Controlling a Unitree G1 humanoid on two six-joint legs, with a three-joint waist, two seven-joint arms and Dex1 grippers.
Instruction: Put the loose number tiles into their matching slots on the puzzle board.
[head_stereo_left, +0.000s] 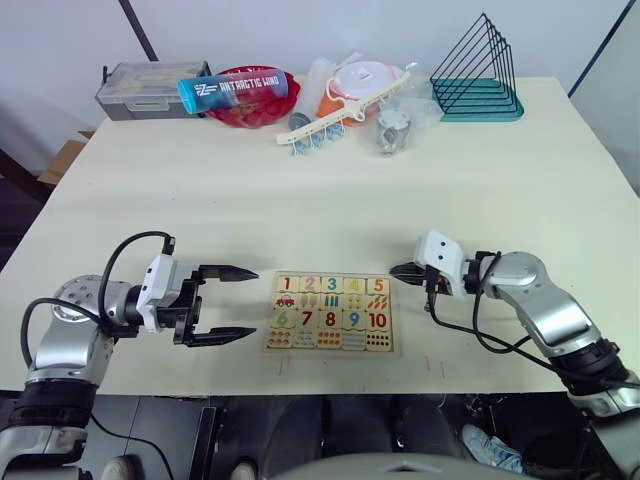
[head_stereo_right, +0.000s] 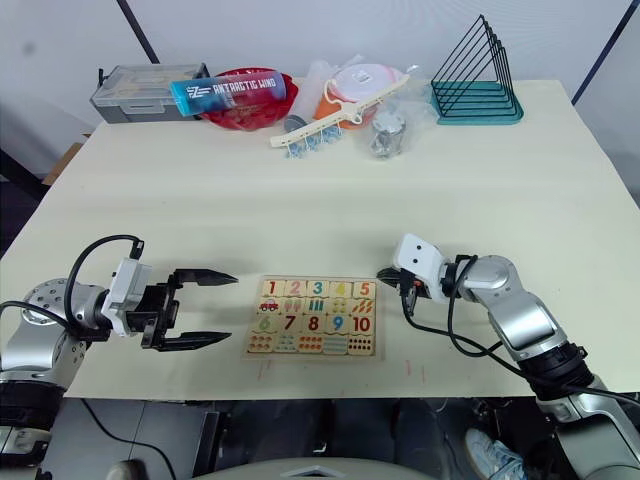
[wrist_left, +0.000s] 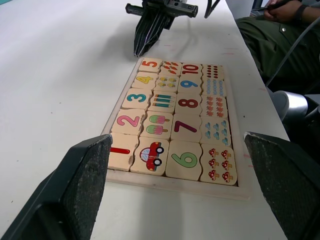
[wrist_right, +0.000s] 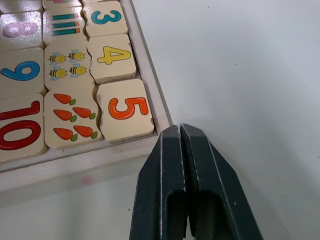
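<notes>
On the desk (head_stereo_left: 200, 200) the puzzle board (head_stereo_left: 331, 313) lies flat between the two claws, tiles 1 to 5 (head_stereo_left: 331, 286) seated in its top row. The left claw (head_stereo_left: 226, 303) is spread wide and empty, just beside the board's left edge. The right claw (head_stereo_left: 400, 270) is clenched on nothing, its tip beside the 5 corner.

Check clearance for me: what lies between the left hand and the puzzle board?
Bare tabletop, per the left eye view, separates the open left hand from the puzzle board.
</notes>
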